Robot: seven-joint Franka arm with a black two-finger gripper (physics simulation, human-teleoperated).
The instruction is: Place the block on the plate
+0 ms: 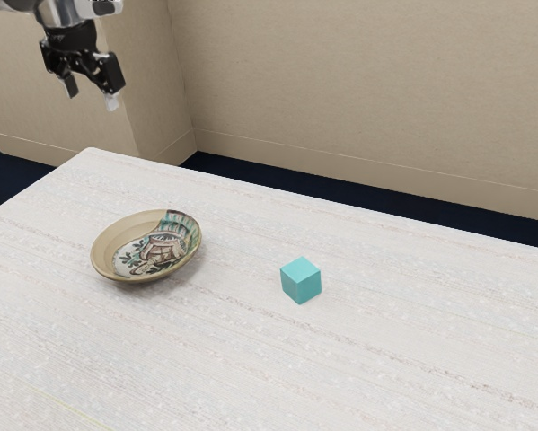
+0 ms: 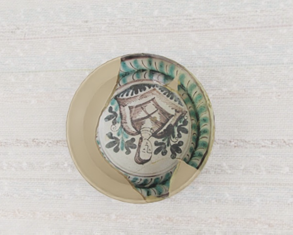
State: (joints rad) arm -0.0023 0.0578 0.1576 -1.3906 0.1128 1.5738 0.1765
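Our gripper [image 1: 92,95] hangs high above the far end of the table [image 1: 385,377], its two fingers spread apart with nothing between them. The block [image 1: 301,280] sits flat on the tabletop, to the exterior view's right of the plate [image 1: 125,235] and clear of its rim.

We judge the block to be light and stiff, a plain cube that should neither bend nor crumble under a firm pinch. Its faces look smooth, so we want the pads flat against two opposite upright sides, about midway up. If we pinch across the corners, it will probably twist or squirt out. It sits turned at an angle in the exterior view, so we may need to rotate our wrist to match its sides, then come straight down.

The plate looks like painted pottery, with sloping walls, and may chip if knocked. We would lower the block over its middle and let go gently, since on the slope it could tip or slide.
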